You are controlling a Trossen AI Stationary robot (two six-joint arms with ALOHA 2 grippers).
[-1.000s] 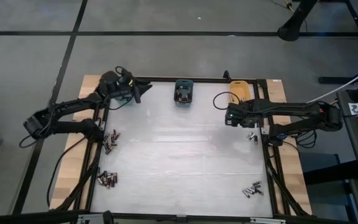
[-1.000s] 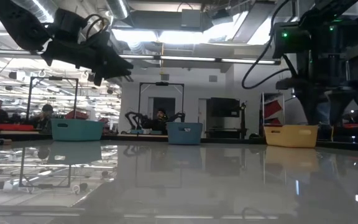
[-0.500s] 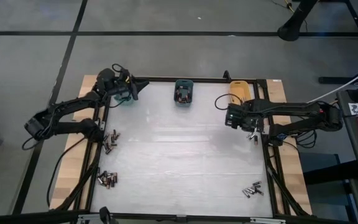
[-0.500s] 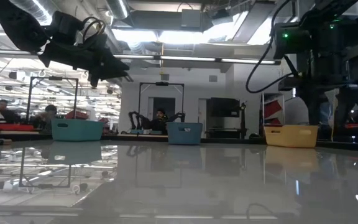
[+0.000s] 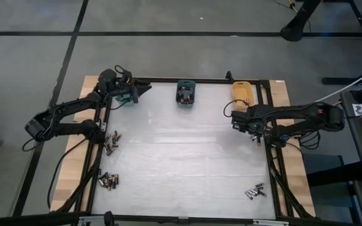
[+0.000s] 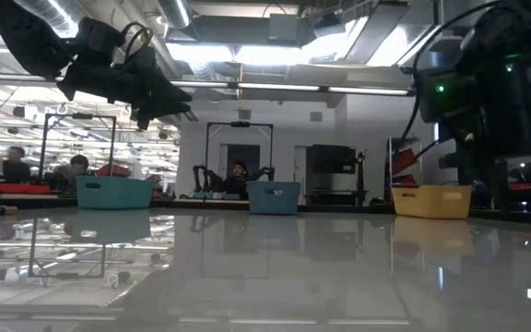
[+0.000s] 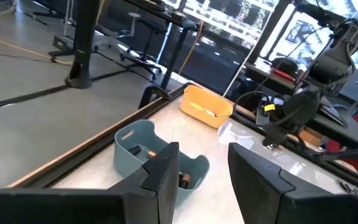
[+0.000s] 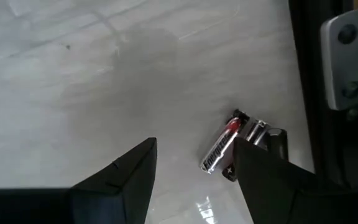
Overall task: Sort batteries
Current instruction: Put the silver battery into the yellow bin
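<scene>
My left gripper (image 5: 142, 91) hangs open above the table's far left corner, over a teal bin (image 6: 113, 192), and holds nothing; its wrist view (image 7: 202, 158) looks across at the blue bin (image 7: 154, 158). My right gripper (image 5: 237, 120) is open near the right edge, just in front of the orange bin (image 5: 242, 91). In its wrist view (image 8: 196, 148) three batteries (image 8: 225, 149) lie flat on the table by the frame rail, beyond the fingertips and untouched. More batteries lie in heaps on the left (image 5: 110, 143), near left (image 5: 108, 181) and near right (image 5: 255, 190).
The blue bin (image 5: 185, 93) at the far edge's middle holds a few batteries. A black frame rail (image 5: 270, 150) runs along the table's right edge, close to the right arm. The white table middle (image 5: 181, 157) is bare. People sit in the room behind (image 6: 12, 166).
My right gripper has shifted a little toward the table's right and near edges, closer to the three batteries by the rail. The left gripper has barely moved, staying over the teal bin.
</scene>
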